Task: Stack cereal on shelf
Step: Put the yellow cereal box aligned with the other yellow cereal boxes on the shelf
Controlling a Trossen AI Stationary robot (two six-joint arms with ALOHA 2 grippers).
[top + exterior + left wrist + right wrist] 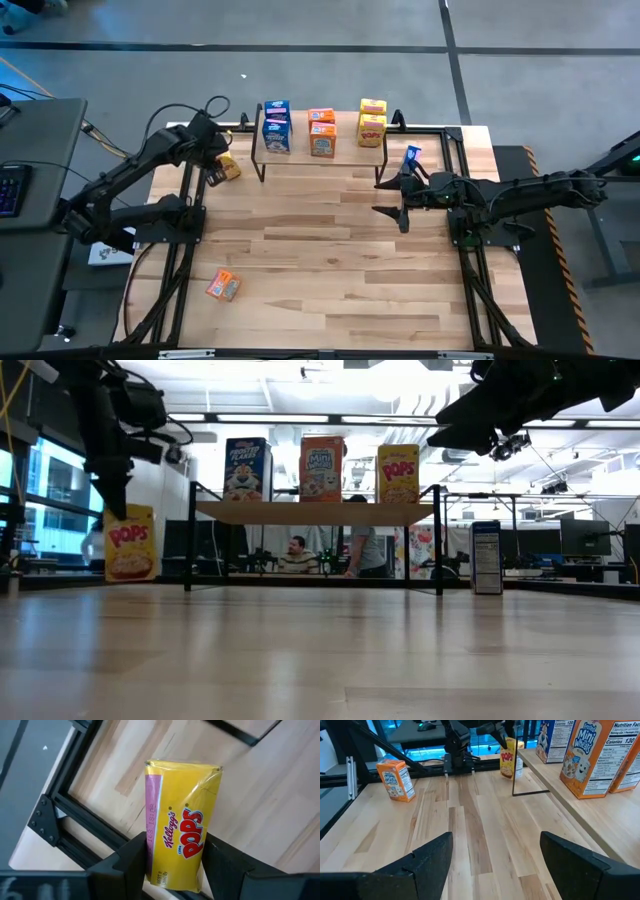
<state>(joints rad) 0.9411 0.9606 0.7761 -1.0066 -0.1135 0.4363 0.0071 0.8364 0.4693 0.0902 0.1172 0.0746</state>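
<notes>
shelf point(322, 160): six boxes standing in twos, one behind the other | left gripper point(222, 168): fingers clamped on yellow Pops box point(180, 827), by shelf's left end | right gripper point(392, 197): jaws wide, empty, above the tabletop | step: lift clear of plank edge, keep box upright, set down squarely

Overhead camera looks straight down on the whole table point(330, 250) and both arms. Low camera sits at tabletop level, facing the shelf point(315, 512) and the room behind. Left wrist camera looks close down on a yellow box point(182, 827). Right wrist camera faces across the tabletop; the shelf appears in three views.
</notes>
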